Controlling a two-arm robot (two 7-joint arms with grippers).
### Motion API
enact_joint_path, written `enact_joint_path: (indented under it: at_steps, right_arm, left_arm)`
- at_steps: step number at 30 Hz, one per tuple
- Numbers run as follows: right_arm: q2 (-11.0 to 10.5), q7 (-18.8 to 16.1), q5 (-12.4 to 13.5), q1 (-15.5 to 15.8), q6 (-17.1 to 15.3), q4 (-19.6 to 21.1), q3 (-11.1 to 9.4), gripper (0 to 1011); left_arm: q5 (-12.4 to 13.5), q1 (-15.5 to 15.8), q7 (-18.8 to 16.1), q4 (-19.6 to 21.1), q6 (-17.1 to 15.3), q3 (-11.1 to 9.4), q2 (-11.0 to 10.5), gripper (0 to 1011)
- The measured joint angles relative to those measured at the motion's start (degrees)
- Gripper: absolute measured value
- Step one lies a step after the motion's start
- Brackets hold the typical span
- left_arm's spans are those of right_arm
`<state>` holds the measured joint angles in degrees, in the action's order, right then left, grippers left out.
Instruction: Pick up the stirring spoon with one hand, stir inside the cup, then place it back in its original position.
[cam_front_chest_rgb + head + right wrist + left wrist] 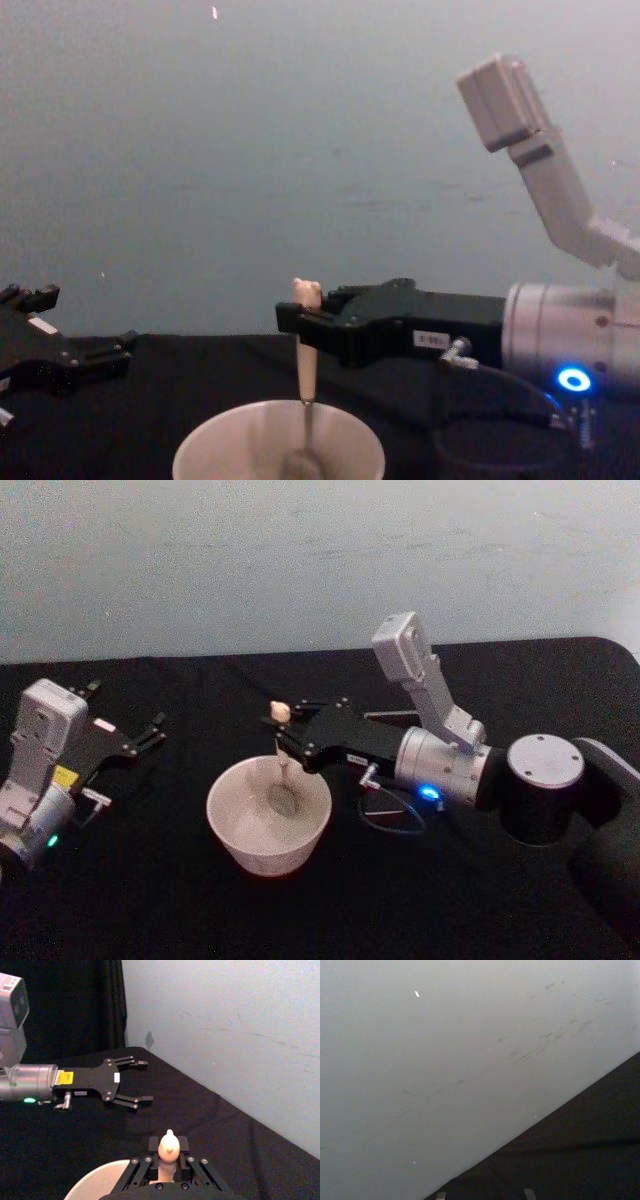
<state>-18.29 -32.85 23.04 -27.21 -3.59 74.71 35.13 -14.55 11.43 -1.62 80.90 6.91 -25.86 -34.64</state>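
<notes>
Cup sits nearest you in the head view, centre front on the black table. Stirring spoon stands in it, metal bowl down inside, bear head up. Right gripper reaches in from the right above the cup's rim, pinched narrow on the beige handle just under the bear head. Blue ring is lit on its wrist. Left gripper is parked at the left, well apart from the cup, fingers spread wide, holding nothing.

Left wrist view: you get pale wall and a wedge of black table. Two fingertips poke in at the frame edge, set apart.

Right wrist view: bear head sticks up between the right gripper's fingers, which clamp the handle from both sides. Part of the cup's rim shows beside them. Left gripper sits farther off over the table, spread wide and empty.

Chest view: spoon is near upright with a slight tilt, stem running down into the cup, bowl low inside. You can't tell whether it touches the bottom. Right gripper comes in level from the right, above the rim. Left gripper sits at the left edge.
</notes>
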Motion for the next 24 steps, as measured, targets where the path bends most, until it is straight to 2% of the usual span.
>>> enact_joint_path:
  at_steps: [13,20,24]
  right_arm:
    - [-5.20,-2.98,2.91,3.93,-1.65,7.00,-1.03,222]
    - [-6.86,-4.25,4.33,5.28,-2.25,9.61,-0.01,222]
    - [-7.05,-4.55,4.70,5.47,-2.48,10.22,0.82,222]
  left_arm:
    - [0.00,0.00,0.00,0.00,0.00,0.00,0.00,1002]
    - [0.00,0.00,0.00,0.00,0.00,0.00,0.00,1001]
    - [0.00,0.00,0.00,0.00,0.00,0.00,0.00,1001]
